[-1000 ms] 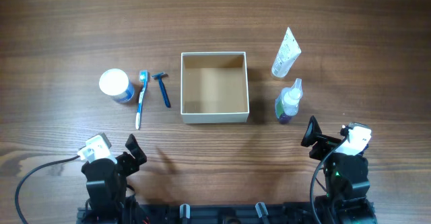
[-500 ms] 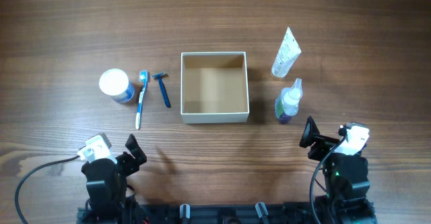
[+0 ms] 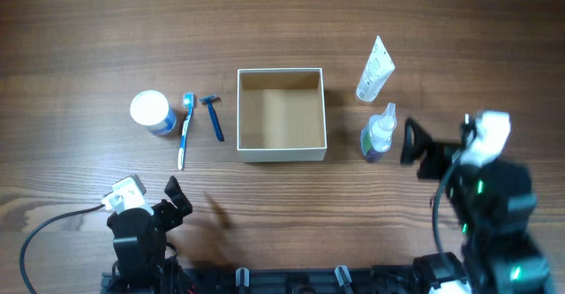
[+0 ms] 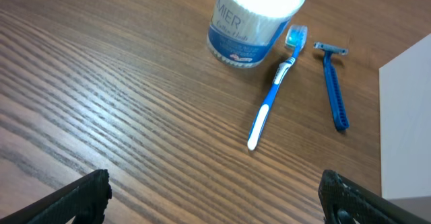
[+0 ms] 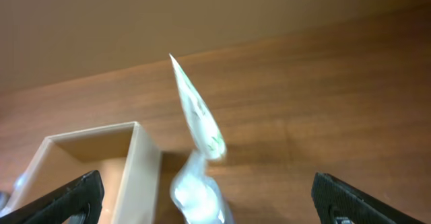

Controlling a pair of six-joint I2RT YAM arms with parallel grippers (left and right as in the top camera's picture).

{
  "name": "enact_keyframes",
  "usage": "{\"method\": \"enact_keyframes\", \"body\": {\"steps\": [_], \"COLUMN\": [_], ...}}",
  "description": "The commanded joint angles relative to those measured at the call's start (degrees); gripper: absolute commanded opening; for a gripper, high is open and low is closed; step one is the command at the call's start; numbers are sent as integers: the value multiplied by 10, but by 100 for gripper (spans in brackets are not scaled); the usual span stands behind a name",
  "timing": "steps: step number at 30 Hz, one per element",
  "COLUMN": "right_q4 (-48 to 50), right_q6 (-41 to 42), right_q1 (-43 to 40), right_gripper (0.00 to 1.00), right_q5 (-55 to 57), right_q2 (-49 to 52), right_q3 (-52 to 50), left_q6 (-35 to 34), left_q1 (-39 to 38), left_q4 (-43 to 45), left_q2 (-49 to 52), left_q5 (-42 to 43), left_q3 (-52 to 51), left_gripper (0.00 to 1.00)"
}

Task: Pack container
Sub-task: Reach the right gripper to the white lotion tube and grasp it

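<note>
The container [image 3: 281, 154], a square white-walled box with a bare tan inside, sits mid-table. Left of it lie a blue razor [image 3: 214, 117], a blue toothbrush [image 3: 185, 128] and a white-lidded jar [image 3: 151, 111]. To its right are a white tube [image 3: 375, 69] and a small clear bottle [image 3: 380, 133]. My right gripper [image 3: 413, 144] hovers open just right of the bottle, which shows blurred between its jaws [image 5: 196, 194], with the tube [image 5: 199, 113] and the container wall [image 5: 145, 163] beyond. My left gripper [image 3: 177, 197] rests open near the front edge, holding nothing, and faces the jar [image 4: 254, 19], toothbrush [image 4: 273, 96] and razor [image 4: 333, 89].
The wooden table [image 3: 88, 47] stretches bare behind and beside the objects. The container's white side wall [image 4: 407, 116] shows at the right edge of the left wrist view. A black cable [image 3: 44, 228] trails from the left arm's base.
My right arm has risen from the front edge and moved forward to beside the bottle, still open. The left arm and all the objects have stayed put.
</note>
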Motion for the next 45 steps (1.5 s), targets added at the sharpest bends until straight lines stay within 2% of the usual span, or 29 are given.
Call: {"method": "enact_keyframes", "body": {"steps": [1, 5, 9, 12, 14, 17, 20, 28, 34, 35, 37, 45], "right_q4": [-57, -182, -233, -228, -235, -255, -287, -288, -286, -285, -285, -283], "right_q6": [-18, -62, -63, -63, -62, -60, -59, -45, -40, -40, -40, -41], "right_q1": [-2, -2, -2, 0, 0, 0, 0, 0, 0, 0, 0, 16], "right_gripper": [100, 100, 100, 99, 94, 93, 87, 65, 30, 17, 4, 4], "right_q5": [-46, -91, -125, -131, -129, -114, -88, -56, -56, -56, -56, -34], "right_q2": [169, 351, 466, 515, 548, 584, 625, 693, 711, 710, 709, 671], "right_q3": [175, 404, 521, 533, 533, 533, 533, 532, 532, 532, 532, 541], "left_q6": [7, 7, 7, 7, 7, 7, 7, 7, 7, 7, 7, 7], "left_q1": [2, 2, 2, 2, 2, 2, 2, 2, 2, 2, 2, 2], "left_q4": [1, 1, 1, 1, 1, 1, 1, 1, 1, 1, 1, 1], "left_q2": [-5, -5, -5, -5, -5, -5, -5, -5, -5, -5, -5, -5], "left_q5": [5, 5, 5, 5, 5, 5, 5, 5, 5, 5, 5, 5], "left_q3": [-7, -7, -7, -7, -7, -7, -7, -7, -7, -7, -7, -7], "left_gripper": [100, 100, 100, 100, 100, 100, 100, 100, 100, 100, 100, 100]}}
